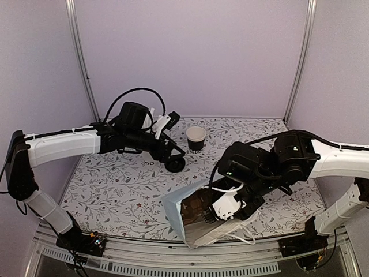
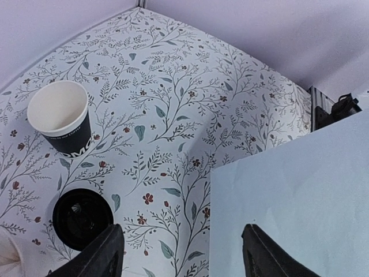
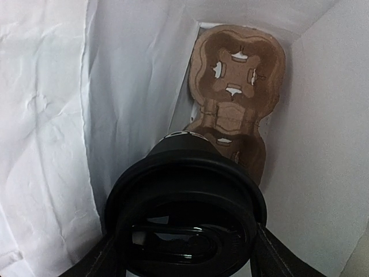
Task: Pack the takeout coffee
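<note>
Takeout coffee cup (image 3: 184, 213) in blue bag (image 3: 52, 115), cardboard carrier (image 3: 236, 75) deeper inside.

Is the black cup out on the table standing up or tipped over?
Upright: the black cup stands on its base on the table, open cream mouth facing up, no lid on it.

Black cup (image 3: 184, 173), pale blue bag (image 1: 173, 209), floral table (image 1: 115, 184)

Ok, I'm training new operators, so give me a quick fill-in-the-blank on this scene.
1. Beside the open cup lies a loose black ___.
2. The right gripper holds a lidded cup inside the pale blue ___.
3. The cardboard carrier deeper inside is ___ in colour.
Missing: lid; bag; brown.
</note>
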